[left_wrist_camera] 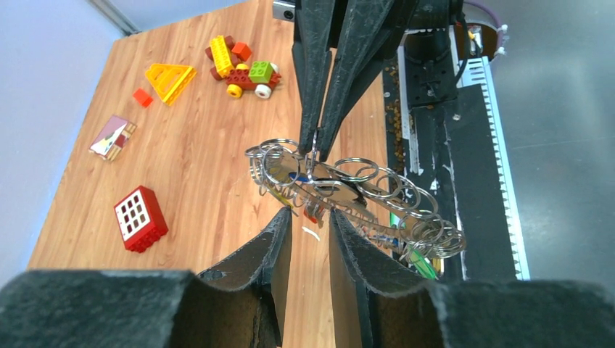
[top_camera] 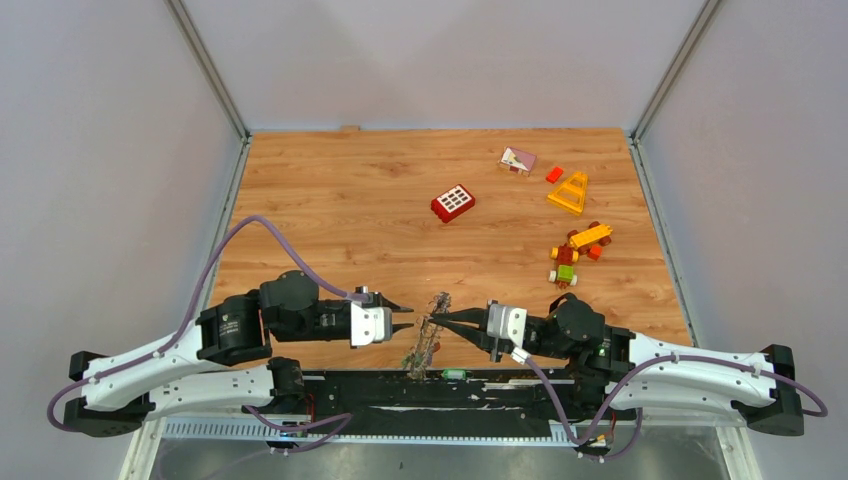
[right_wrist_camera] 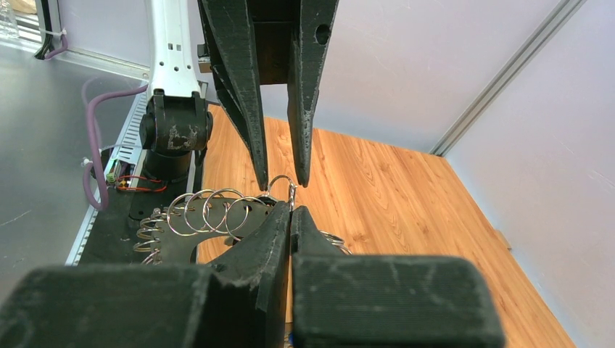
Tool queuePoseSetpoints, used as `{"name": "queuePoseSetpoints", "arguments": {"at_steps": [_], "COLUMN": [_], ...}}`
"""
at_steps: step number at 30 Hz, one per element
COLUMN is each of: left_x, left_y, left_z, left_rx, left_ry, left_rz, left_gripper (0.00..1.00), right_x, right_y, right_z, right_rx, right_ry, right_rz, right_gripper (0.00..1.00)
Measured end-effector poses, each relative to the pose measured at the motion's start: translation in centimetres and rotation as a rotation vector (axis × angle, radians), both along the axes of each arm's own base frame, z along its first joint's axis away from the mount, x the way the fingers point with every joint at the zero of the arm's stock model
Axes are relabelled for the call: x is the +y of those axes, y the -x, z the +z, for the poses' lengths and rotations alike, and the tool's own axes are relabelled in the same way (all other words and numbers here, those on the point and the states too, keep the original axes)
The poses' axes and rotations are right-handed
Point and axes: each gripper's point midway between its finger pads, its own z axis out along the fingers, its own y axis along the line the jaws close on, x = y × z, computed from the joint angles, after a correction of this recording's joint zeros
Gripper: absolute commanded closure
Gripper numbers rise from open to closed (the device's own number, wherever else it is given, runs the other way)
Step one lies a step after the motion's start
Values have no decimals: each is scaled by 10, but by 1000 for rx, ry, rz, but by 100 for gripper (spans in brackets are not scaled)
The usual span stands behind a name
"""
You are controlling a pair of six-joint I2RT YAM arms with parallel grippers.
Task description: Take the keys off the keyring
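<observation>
Clamped shut on the keyring (left_wrist_camera: 341, 177), the right hand (top_camera: 441, 316) holds it up near the front edge of the bench (top_camera: 330, 200), the keys (left_wrist_camera: 362, 217) trailing in a line crosswise between the arms. The left hand (top_camera: 405, 318), fingers partly parted and gripping nothing, faces it tip to tip, just beside the bundle. Bare wood lies beyond.

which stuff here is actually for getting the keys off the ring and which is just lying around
For the job: keyring, keys, right end effector shut on the keyring, left end effector open.
Lying about: red brick, yellow triangle, brick car, orange block, pink tile.
</observation>
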Motion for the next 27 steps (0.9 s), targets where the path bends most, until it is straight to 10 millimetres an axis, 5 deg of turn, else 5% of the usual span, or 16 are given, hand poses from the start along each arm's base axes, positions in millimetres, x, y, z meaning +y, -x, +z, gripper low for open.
{"name": "queuePoseSetpoints", "arguments": {"at_steps": [27], "left_x": [-8], "left_y": [9], "left_z": [11], "left_rx": [30], "left_ry": [53], "left_rz": [-46], "left_gripper": [68], "right_x": [4], "right_y": [0], "right_z": [-6], "right_rx": [4], "right_ry": [19], "right_rz": [3], "right_gripper": [100]}}
